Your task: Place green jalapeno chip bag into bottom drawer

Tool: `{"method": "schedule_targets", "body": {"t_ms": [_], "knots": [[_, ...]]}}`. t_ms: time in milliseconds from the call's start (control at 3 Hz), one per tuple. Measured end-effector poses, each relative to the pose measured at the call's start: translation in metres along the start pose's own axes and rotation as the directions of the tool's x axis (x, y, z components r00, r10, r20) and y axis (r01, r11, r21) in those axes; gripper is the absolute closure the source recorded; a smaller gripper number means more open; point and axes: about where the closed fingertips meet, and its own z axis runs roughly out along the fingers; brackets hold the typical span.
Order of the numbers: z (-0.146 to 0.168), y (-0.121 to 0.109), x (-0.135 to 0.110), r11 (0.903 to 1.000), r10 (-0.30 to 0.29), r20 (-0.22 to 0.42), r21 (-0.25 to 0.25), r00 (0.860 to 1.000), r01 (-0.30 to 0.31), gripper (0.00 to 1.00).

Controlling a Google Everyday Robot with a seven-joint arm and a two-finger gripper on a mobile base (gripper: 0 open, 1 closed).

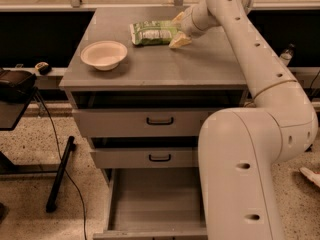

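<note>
The green jalapeno chip bag lies flat at the back of the grey cabinet top. My gripper is at the bag's right end, low over the top. Its two pale fingers stand apart, one behind and one in front of the bag's edge, so it is open around that end. The bottom drawer is pulled out at the foot of the cabinet, its grey floor bare. My arm comes in from the right and hides the drawer's right side.
A white bowl sits on the left of the cabinet top. Two shallower drawers with black handles stand slightly ajar above the bottom drawer. A black stand and cable are on the floor at left.
</note>
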Motion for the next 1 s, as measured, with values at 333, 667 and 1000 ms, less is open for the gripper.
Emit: {"method": "schedule_targets", "body": {"t_ms": [333, 667, 1000], "knots": [[0.005, 0.002, 0.005, 1.0, -0.004, -0.013, -0.006, 1.0, 0.004, 0.54], [0.008, 0.005, 0.01, 0.9999, -0.007, -0.024, -0.009, 1.0, 0.006, 0.77], [0.024, 0.016, 0.022, 0.9993, -0.027, -0.05, -0.026, 0.998, 0.026, 0.99]]}}
